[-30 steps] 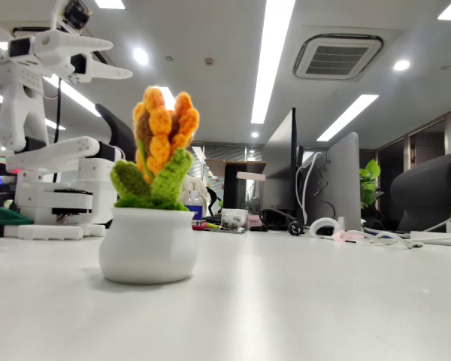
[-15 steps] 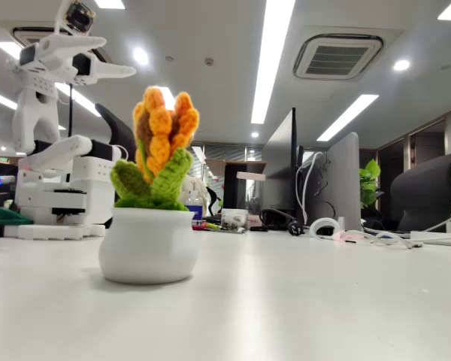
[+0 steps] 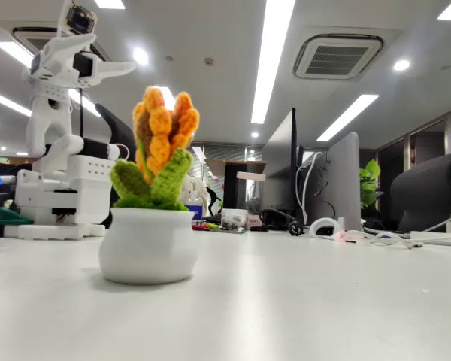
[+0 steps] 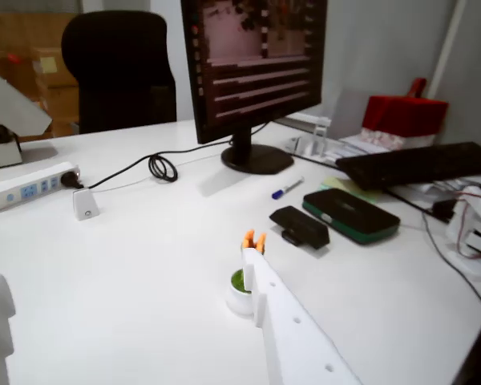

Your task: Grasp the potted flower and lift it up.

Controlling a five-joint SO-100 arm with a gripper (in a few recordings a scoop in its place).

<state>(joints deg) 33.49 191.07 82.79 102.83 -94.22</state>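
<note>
Around the potted flower (image 3: pixel 151 226) bare white table (image 3: pixel 323 301) spreads wide

1. Potted flower (image 3: pixel 152 218): orange-yellow petals, green leaves, glossy white pot.
2. Tool (image 3: pixel 109 70): white.
3. Counter (image 3: pixel 301 301): plain white.
4. Chair (image 4: pixel 122 68): black.
5. Pen (image 4: pixel 287 188): white, blue cap.

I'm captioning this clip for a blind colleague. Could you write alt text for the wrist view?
Seen from high above a white desk, the small potted flower stands partly hidden behind one white finger of the open gripper. Beyond it lie a black monitor, a power strip, a blue-capped pen and a keyboard.
</note>
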